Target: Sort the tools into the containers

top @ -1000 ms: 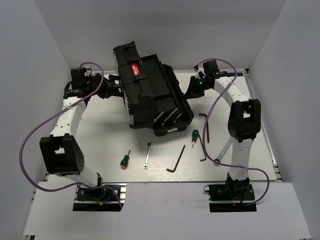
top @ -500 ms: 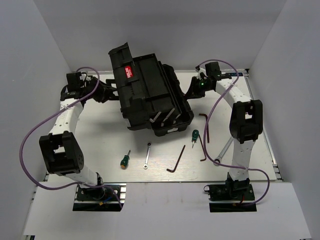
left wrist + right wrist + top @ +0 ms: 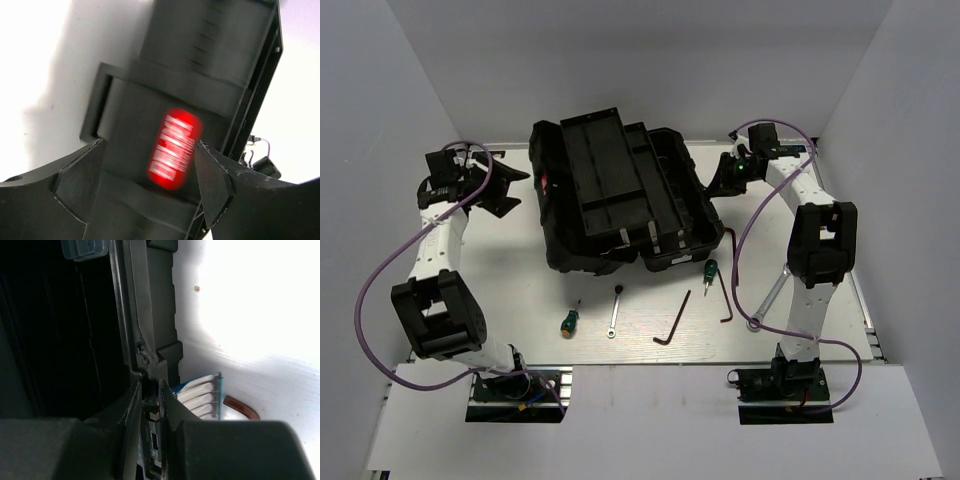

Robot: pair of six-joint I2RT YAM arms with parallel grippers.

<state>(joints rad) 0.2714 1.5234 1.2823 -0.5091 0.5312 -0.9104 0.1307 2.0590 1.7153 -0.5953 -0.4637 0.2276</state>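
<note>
The black toolbox point(image 3: 670, 205) lies open, its lid point(image 3: 600, 170) folded back toward the left. My left gripper point(image 3: 514, 191) stands open just left of the lid, touching nothing; its wrist view shows the lid's red label point(image 3: 175, 148) blurred beyond the spread fingers point(image 3: 212, 180). My right gripper point(image 3: 722, 181) is shut on the toolbox's right wall point(image 3: 142, 347). On the table in front lie two green-handled screwdrivers point(image 3: 569, 320) point(image 3: 709, 271), a small silver wrench point(image 3: 614, 311), three dark hex keys point(image 3: 672, 322) point(image 3: 724, 300) and a larger wrench point(image 3: 768, 303) partly behind the right arm.
Purple cables point(image 3: 370, 290) loop off both arms. White walls close in the table on three sides. A strip of white paper with blue edging point(image 3: 200, 392) lies beside the toolbox at the front right.
The lid has swung over from upright to lying open on the left. My left gripper has let go of it, opened wide and drawn back leftward. The toolbox shifted slightly.
</note>
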